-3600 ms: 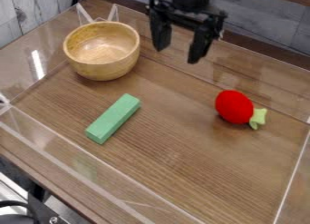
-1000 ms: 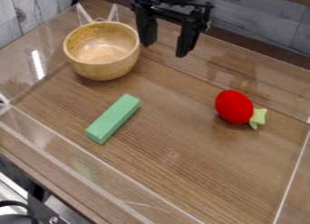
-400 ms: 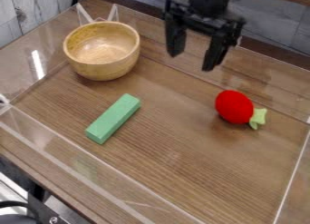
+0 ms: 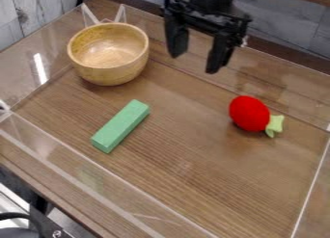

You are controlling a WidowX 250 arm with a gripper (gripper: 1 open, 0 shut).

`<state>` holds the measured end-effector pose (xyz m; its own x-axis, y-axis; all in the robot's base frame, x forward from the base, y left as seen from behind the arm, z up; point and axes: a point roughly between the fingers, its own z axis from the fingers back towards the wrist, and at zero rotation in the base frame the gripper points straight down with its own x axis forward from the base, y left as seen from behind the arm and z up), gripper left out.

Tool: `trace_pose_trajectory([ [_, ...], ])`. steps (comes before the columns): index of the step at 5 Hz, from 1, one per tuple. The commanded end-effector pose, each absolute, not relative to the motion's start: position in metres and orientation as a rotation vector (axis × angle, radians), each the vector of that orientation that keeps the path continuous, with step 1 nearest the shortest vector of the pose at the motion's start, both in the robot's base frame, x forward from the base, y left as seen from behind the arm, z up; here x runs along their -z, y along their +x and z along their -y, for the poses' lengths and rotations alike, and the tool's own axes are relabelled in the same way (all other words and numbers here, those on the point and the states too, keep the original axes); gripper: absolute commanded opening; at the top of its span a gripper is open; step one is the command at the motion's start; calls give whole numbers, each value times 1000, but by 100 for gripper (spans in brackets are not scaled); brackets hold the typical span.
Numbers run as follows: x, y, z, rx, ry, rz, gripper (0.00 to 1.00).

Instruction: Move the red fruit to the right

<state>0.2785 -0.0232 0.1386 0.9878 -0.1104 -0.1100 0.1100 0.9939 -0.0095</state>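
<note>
The end effector (image 4: 209, 39) hung over the far part of the wooden surface (image 4: 180, 170), near the top of the view and to the right of the round wooden bowl (image 4: 108, 51). It was apart from the bowl, and its fingers stood spread apart with nothing held between them. The arm above it was black and ran out of the view at the top edge.

The toy strawberry (image 4: 249, 112), red, lay on its side on the right part of the surface, well apart from the bowl. Its yellow-green leafy cap (image 4: 273, 125) pointed toward the right and slightly toward the near edge. The end effector was not touching it; it was farther back and to the left.

The flat green rectangular block (image 4: 122, 126) lay on the left part of the surface, nearer than the bowl and set at a slant, its far end angled to the right. At the lower left corner, beyond the edge of the surface, black cables (image 4: 29, 223) showed.
</note>
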Motion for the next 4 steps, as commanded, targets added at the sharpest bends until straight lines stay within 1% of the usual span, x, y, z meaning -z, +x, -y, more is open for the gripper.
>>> trace_pose_trajectory([
  [1,-140,290,34,89,-4,-49,100],
  [2,-127,296,46,60,-14,-44,100],
  [3,-109,297,58,92,-14,-43,100],
  [4,-93,298,69,118,-6,-25,100],
])
